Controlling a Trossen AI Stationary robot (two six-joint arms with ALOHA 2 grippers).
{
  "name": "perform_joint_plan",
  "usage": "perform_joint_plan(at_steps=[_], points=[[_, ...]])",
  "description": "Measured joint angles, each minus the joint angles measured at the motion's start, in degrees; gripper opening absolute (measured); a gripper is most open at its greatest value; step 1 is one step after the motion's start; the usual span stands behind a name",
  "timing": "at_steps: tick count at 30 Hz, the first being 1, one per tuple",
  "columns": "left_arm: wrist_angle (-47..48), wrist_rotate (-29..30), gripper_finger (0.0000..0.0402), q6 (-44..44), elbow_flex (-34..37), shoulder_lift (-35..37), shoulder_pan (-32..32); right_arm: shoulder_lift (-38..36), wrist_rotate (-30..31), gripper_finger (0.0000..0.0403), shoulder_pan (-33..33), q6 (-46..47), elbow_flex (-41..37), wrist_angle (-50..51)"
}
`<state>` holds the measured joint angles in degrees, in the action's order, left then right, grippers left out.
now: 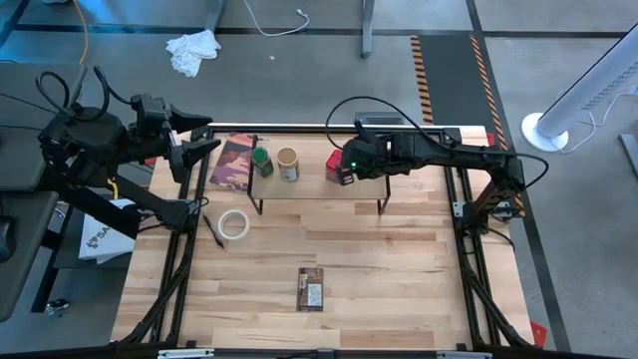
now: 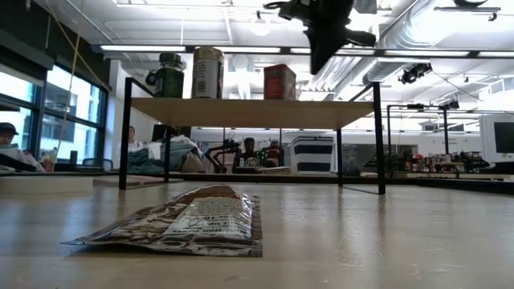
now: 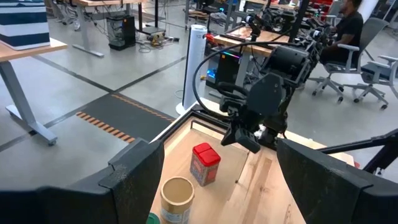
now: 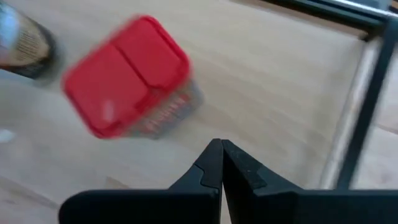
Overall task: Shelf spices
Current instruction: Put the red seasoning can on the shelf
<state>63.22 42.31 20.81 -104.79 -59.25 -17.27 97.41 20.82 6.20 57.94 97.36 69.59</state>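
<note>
The shelf (image 1: 319, 194) stands at the table's far middle. On its wooden top stand three spices in a row: a green-lidded jar (image 1: 262, 160), a tan-lidded round jar (image 1: 288, 163) and a red square tin (image 1: 332, 163). In the low view they show as the jar (image 2: 169, 76), the round jar (image 2: 207, 72) and the tin (image 2: 279, 82). The flat orange-brown packet (image 1: 311, 289) lies flat on the table near the front. My right gripper (image 4: 221, 149) is shut and empty, hovering above the shelf top just right of the red tin (image 4: 127, 74). My left gripper (image 1: 207, 138) is open and empty at the far left edge.
A dark maroon flat packet (image 1: 234, 162) lies left of the shelf. A white tape roll (image 1: 234, 224) and a dark pen-like thing (image 1: 213, 231) lie on the table's left part. The wood between the shelf and the orange-brown packet is bare.
</note>
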Motion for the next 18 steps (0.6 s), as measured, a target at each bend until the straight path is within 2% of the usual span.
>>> perform_joint_plan(at_steps=[5,18], points=[[0.01,0.0,0.031,0.04,0.0,-0.02,-0.01,1.16,2.69,0.0,-0.27,3.15,0.0,1.14],[0.0,-0.16,0.031,0.14,0.0,-0.02,0.0,7.37,7.68,0.0,-0.25,4.05,0.0,-9.6]])
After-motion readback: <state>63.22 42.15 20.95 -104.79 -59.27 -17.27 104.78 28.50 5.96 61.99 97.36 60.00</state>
